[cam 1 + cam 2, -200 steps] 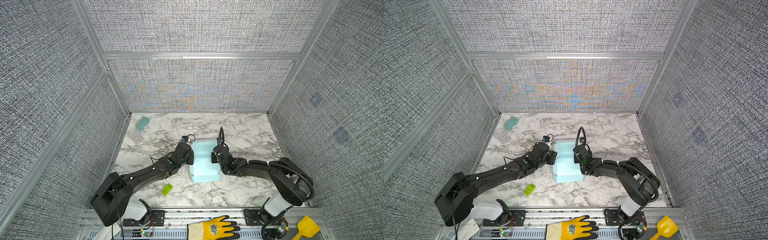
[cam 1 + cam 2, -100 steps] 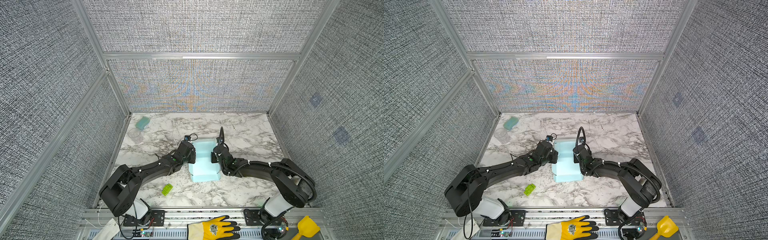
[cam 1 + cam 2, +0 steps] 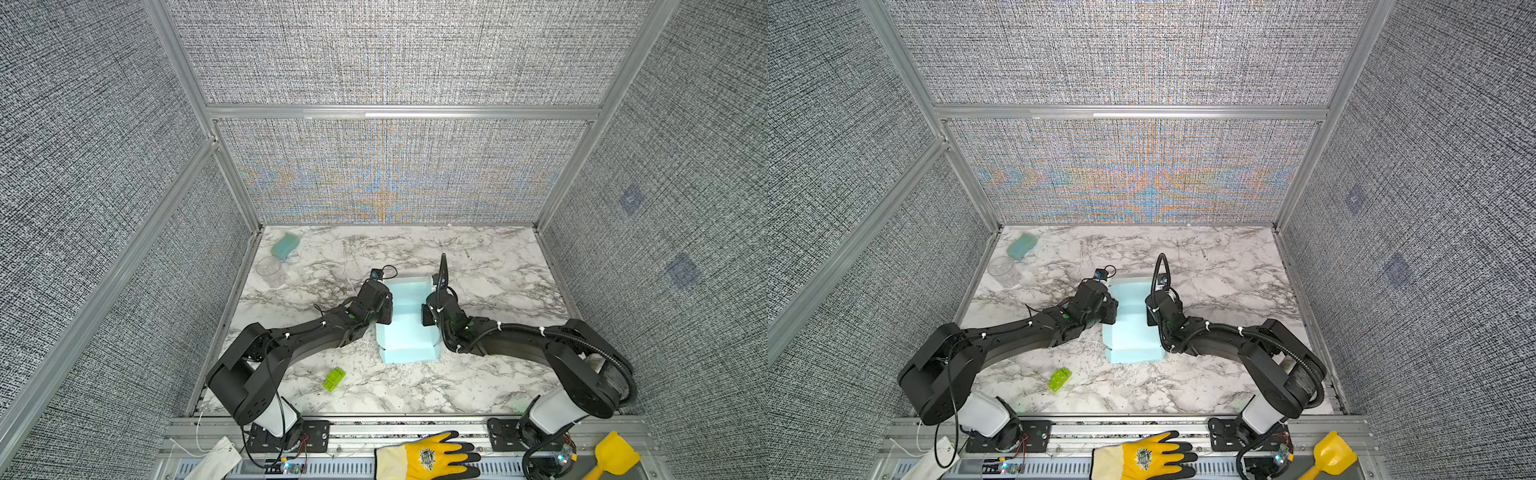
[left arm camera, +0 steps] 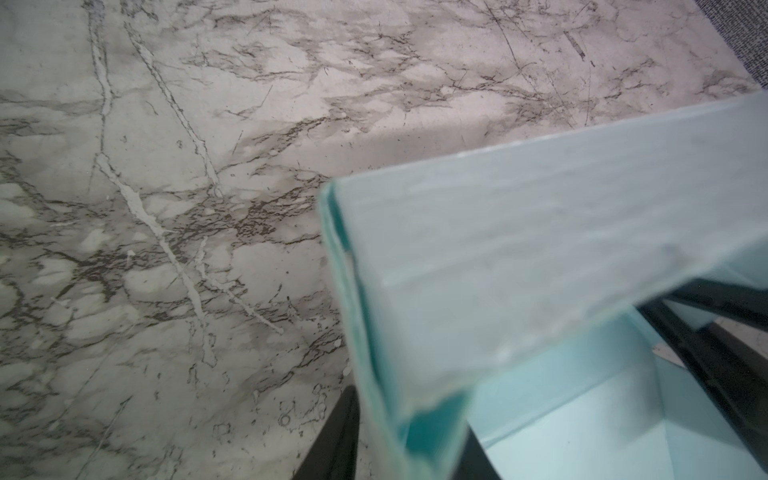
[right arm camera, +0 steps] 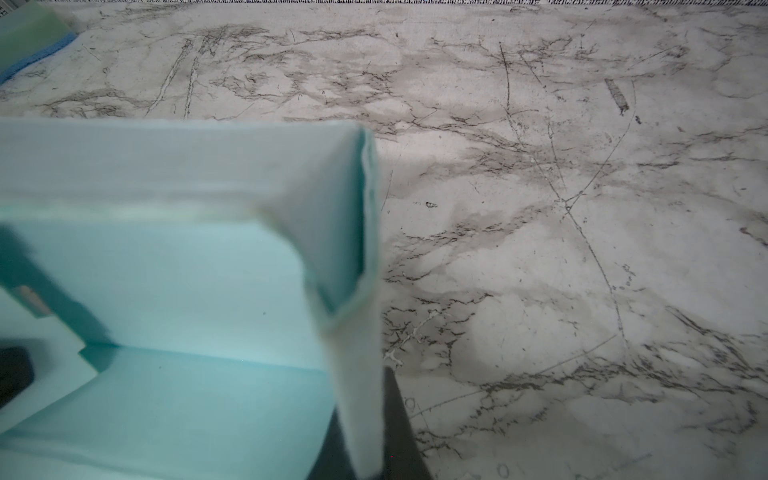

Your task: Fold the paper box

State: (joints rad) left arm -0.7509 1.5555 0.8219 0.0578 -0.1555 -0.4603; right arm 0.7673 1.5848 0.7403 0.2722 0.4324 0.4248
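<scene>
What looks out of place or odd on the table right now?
Nothing spilled or damaged. The paper box is only half folded, its walls up. A green brick lies stray near the front edge, apart from it.

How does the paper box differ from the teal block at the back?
The paper box is pale blue, the teal block darker. The paper box is larger, thin walls folded up; the teal block is a small slab. The paper box sits centrally, the teal block near the back corner. Both lie on the table.
</scene>
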